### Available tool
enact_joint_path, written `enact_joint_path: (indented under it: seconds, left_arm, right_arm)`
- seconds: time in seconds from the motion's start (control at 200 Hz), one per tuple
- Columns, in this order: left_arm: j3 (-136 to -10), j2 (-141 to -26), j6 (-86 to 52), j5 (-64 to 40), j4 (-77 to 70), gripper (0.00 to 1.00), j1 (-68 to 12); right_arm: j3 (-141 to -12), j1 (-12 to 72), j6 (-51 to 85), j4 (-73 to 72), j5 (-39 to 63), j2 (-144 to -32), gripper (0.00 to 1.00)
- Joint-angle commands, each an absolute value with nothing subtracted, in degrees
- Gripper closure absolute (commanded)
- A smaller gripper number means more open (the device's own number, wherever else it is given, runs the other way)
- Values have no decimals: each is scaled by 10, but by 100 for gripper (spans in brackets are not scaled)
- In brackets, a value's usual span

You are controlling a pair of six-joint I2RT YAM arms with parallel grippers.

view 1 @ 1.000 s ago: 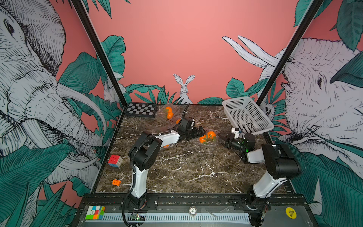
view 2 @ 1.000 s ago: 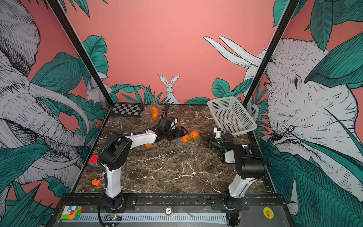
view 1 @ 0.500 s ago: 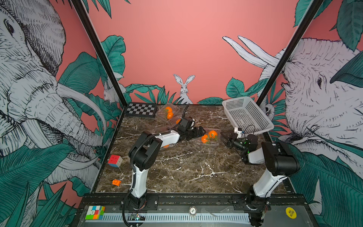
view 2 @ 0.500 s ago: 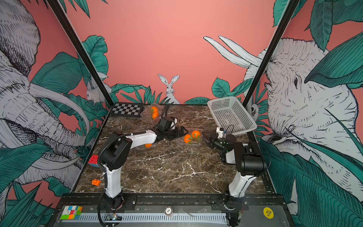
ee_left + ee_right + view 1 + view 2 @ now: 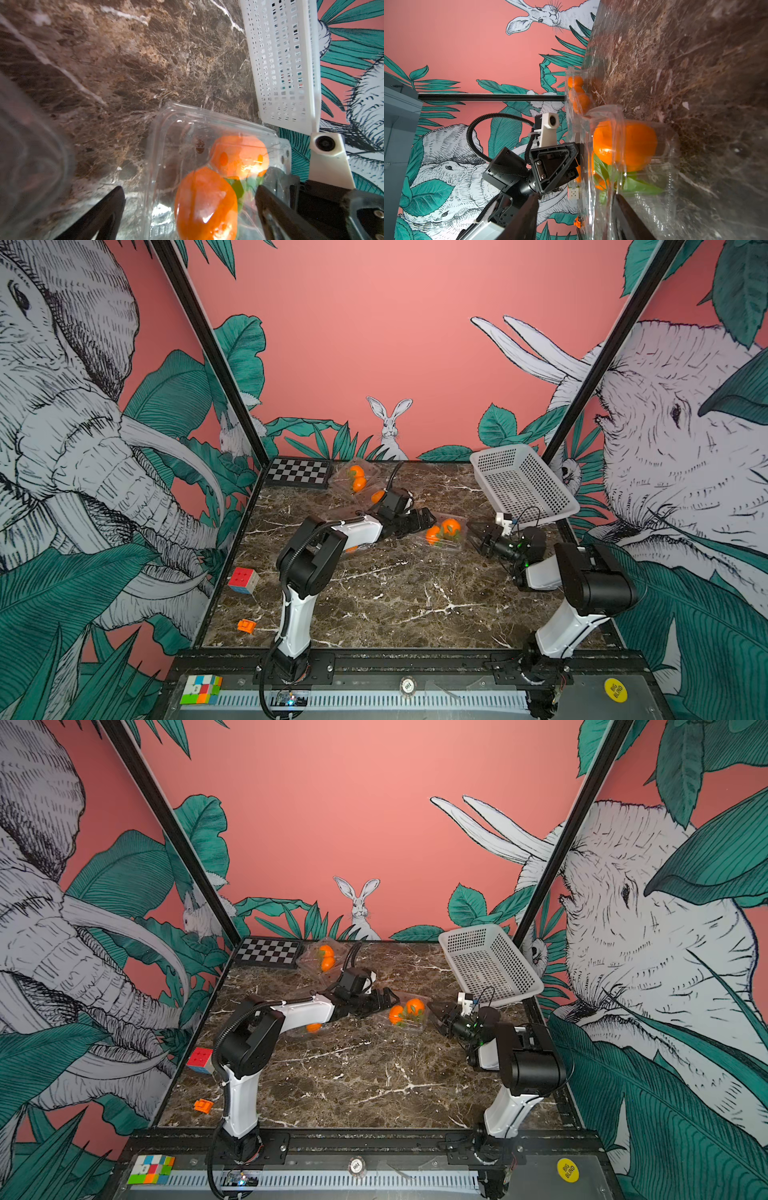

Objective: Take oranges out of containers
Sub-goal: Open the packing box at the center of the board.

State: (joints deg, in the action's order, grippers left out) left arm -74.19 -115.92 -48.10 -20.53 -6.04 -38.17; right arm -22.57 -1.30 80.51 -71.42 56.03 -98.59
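Reaching in from both sides, flanked the clear box [image 5: 451, 546] of two oranges [image 5: 450, 526] on the table [image 5: 395, 593], with left gripper [image 5: 424, 519] fingers spread wide around it and right gripper [image 5: 473, 533] fingers parted at its edge.

Marble table [image 5: 395, 605] with containers [image 5: 452, 546], chessboard [image 5: 298, 472], cube [image 5: 243, 580], block [image 5: 246, 625]

Container [image 5: 452, 546] with two oranges [image 5: 450, 526] sits mid-table between left gripper [image 5: 420, 521] and right gripper [image 5: 474, 531]. Basket [image 5: 524, 485] far right, checkerboard [image 5: 298, 472] far left, second container [image 5: 341, 482] just right of it.
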Motion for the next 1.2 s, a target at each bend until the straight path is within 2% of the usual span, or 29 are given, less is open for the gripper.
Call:
enact_joint_path:
  seconds: [0.0,0.745,1.195]
  left_arm:
    - [-759,-1156,-487,-208,-69,1,-384]
    - [-809,-1186,-500,-211,-69,1,-398]
    - [-844,-1207,-507,-214,-63,1,-421]
  right_arm:
    - [-225,-15,789,-726,569,-970,45]
    - [-253,37,754,-672,562,-986,54]
    - [-264,47,814,-689,535,-1016,60]
